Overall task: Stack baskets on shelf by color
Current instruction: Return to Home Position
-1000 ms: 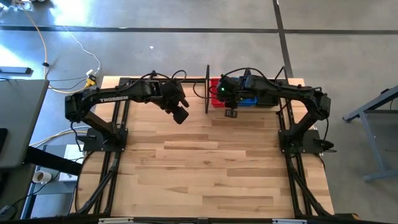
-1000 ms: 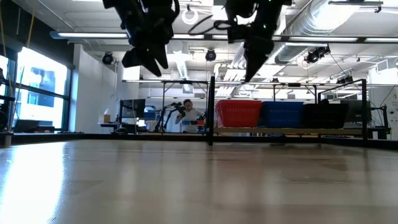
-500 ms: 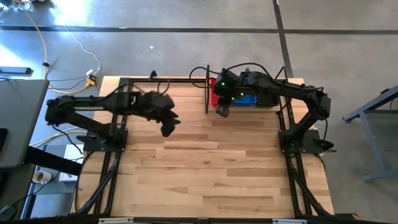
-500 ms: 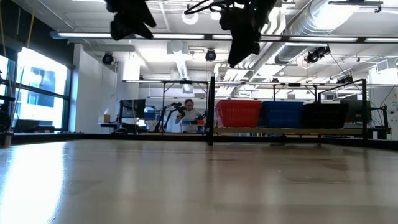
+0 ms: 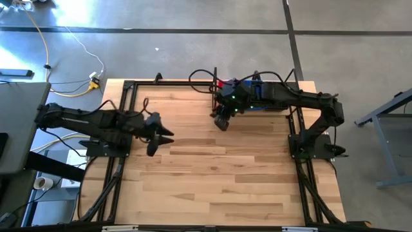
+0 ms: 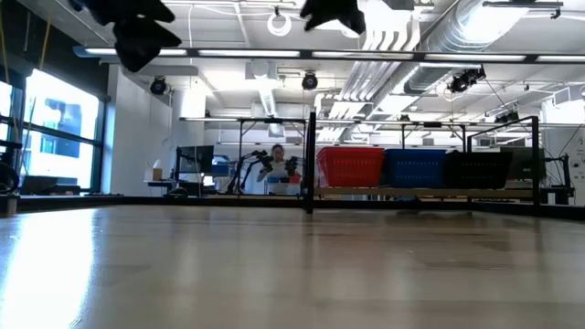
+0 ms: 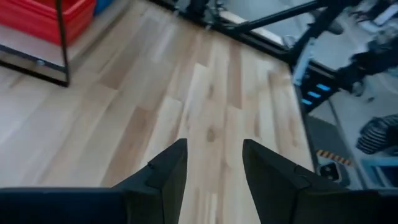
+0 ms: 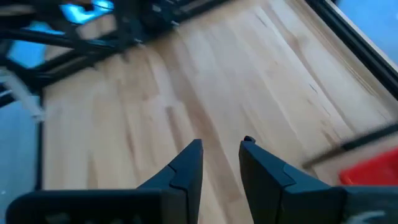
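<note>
Left hand [image 7: 214, 146] over left bench [image 5: 225, 174], right hand [image 8: 221, 144] beside shelf [image 6: 311, 155] upright; both empty, jaws apart (swing home could clip upright).

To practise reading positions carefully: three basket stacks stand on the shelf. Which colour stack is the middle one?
The blue stack: on the shelf it stands between the red stack and the black stack, one on each side.
</note>
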Controlling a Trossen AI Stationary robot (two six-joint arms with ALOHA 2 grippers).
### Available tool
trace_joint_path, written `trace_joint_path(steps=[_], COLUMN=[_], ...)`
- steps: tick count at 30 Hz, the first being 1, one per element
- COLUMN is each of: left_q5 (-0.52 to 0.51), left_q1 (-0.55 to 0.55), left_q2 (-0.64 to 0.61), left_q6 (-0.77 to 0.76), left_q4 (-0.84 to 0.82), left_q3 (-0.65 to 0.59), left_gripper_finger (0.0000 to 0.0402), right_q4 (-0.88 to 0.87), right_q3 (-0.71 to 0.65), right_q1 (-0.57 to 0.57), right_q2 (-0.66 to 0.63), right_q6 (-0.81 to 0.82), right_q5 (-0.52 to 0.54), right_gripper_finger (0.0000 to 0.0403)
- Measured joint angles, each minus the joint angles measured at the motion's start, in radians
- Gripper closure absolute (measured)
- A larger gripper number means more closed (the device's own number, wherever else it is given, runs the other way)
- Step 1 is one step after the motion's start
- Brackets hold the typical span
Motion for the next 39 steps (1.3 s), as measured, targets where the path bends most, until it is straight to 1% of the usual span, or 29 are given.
trace_joint_path(steps=[6, 8, 11, 13, 17, 21, 24, 26, 28, 33, 39], left_q5=[-0.029, -0.038, -0.041, -0.041, -0.041, -0.056, -0.073, -0.081, -0.089, -0.090, -0.089], left_q1=[-0.076, -0.100, -0.123, -0.132, -0.155, -0.174, -0.180, -0.181, -0.180, -0.179, -0.179], left_q2=[-0.147, -0.193, -0.260, -0.305, -0.405, -0.518, -0.606, -0.658, -0.705, -0.785, -0.799], left_q6=[0.013, 0.028, 0.034, 0.043, 0.053, 0.061, 0.065, 0.070, 0.070, 0.053, 0.107], left_q4=[0.137, 0.191, 0.235, 0.246, 0.255, 0.272, 0.273, 0.275, 0.289, 0.333, 0.321], left_q3=[-0.156, -0.207, -0.265, -0.293, -0.340, -0.401, -0.443, -0.475, -0.517, -0.596, -0.625], left_gripper_finger=[0.0257, 0.0257, 0.0257, 0.0257, 0.0257, 0.0257, 0.0257, 0.0257, 0.0257, 0.0257, 0.0257], right_q4=[0.015, 0.018, 0.016, 0.017, 0.022, 0.019, -0.032, -0.097, -0.176, -0.310, -0.418], right_q3=[0.069, 0.089, 0.107, 0.116, 0.121, 0.120, 0.120, 0.119, 0.118, 0.118, 0.118], right_q1=[0.071, 0.090, 0.120, 0.137, 0.163, 0.175, 0.178, 0.178, 0.178, 0.191, 0.276], right_q2=[0.000, 0.000, 0.000, 0.000, 0.000, -0.006, -0.021, -0.040, -0.076, -0.204, -0.388], right_q6=[-0.002, 0.019, 0.042, 0.031, 0.004, 0.004, 0.005, 0.008, 0.019, 0.024, 0.008], right_q5=[0.001, 0.034, 0.117, 0.155, 0.185, 0.192, 0.197, 0.222, 0.263, 0.418, 0.622], right_gripper_finger=[0.0311, 0.0311, 0.0311, 0.0311, 0.0311, 0.0311, 0.0311, 0.0311, 0.0311, 0.0311, 0.0311])
